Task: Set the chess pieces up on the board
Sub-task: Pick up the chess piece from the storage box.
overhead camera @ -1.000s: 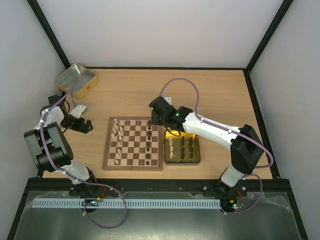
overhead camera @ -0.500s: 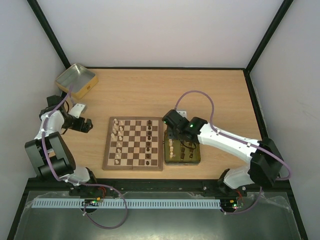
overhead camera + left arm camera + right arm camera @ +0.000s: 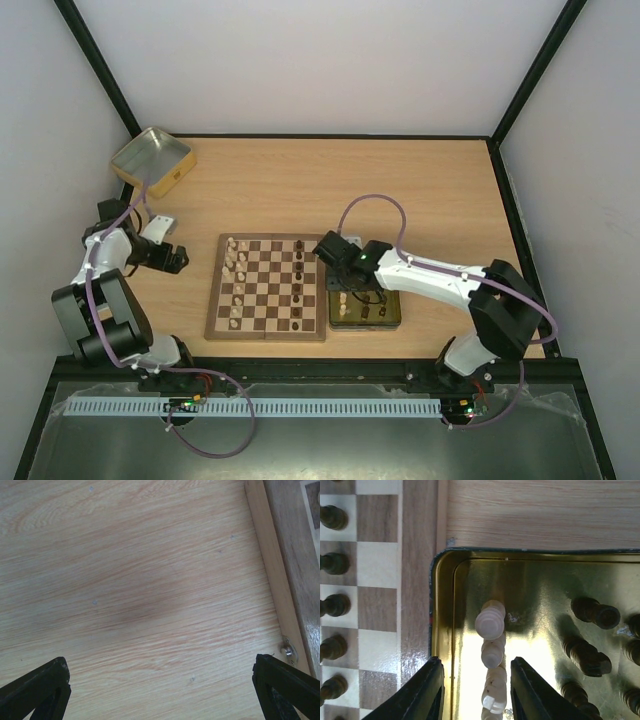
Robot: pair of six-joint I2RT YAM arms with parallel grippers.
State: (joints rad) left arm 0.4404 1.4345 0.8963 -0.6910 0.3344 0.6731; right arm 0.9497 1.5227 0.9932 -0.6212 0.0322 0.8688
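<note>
Cream chess pieces [image 3: 490, 621] lined the gold tin [image 3: 545, 580] beside the board [image 3: 265, 335] near the front edge of the table [image 3: 300, 190], so the right end effector [image 3: 476, 685] straddled them, spread, likely to pinch one.

This looks like a robot test cell in a lab. Plain white panels [image 3: 300, 60] and a black frame [image 3: 97, 68] enclose a wooden table [image 3: 300, 185]. The left arm [image 3: 100, 300] and right arm [image 3: 440, 275] are bolted at the bottom edge.
</note>
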